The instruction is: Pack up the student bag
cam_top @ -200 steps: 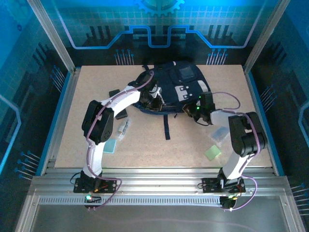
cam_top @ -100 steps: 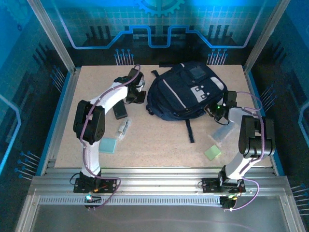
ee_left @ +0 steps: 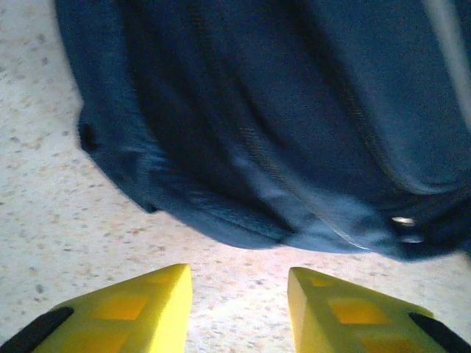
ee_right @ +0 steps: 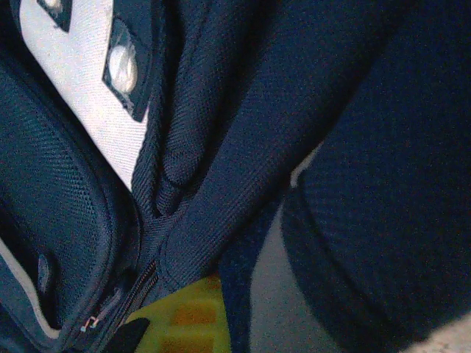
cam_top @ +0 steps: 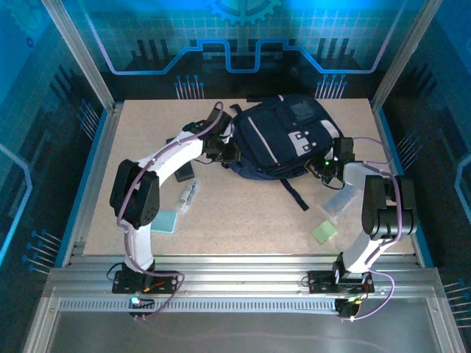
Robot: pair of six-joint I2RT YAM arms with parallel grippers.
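**Both grippers crowd the student bag at the far side of the table**

The student bag point(cam_top: 283, 140) lies flat on the far half of the table point(cam_top: 243, 220), right of centre, front patches facing up. The left gripper point(cam_top: 224, 149) sits right at its left edge. On the left wrist camera the yellow fingers point(ee_left: 147, 301) are spread apart with only bare tabletop between them, and the navy fabric bulges just ahead of the tips.

Over on the other flank, the right gripper point(cam_top: 329, 168) is tucked against the bag's near-right corner. Its wrist view is jammed up close: folds of navy cloth and a zip, with one yellow finger point(ee_right: 184, 316) poking out beneath a fold. Whether it is clamped on the fabric cannot be told.

The table is pale speckled board with a blue rim, set inside a metal-framed booth with blue-lit panels.

The bag spreads wider across the table than front to back. Its white stripe slants from far-left to near-right, and one dark strap point(cam_top: 296, 194) trails towards the near edge. A small black case point(cam_top: 184, 170) lies well off to its left.
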